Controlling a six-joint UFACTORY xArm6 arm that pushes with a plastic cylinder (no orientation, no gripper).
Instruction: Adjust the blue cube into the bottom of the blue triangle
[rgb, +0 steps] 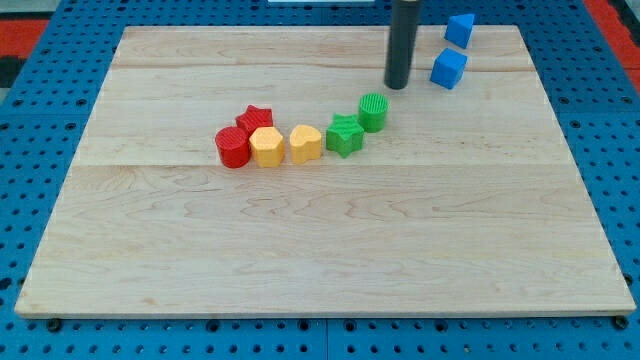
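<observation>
The blue cube (449, 69) sits near the view's top right on the wooden board. The blue triangle (459, 29) lies just above it, close to the board's top edge, with a small gap between them. My tip (398, 84) is at the end of the dark rod, to the left of the blue cube and a short way apart from it, not touching it.
A curved row of blocks lies in the board's middle: a green cylinder (373, 111), a green star (345, 134), two yellow blocks (305, 143) (266, 146), a red cylinder (233, 147) and a red star (256, 119). The board's top edge (320, 28) is near the blue blocks.
</observation>
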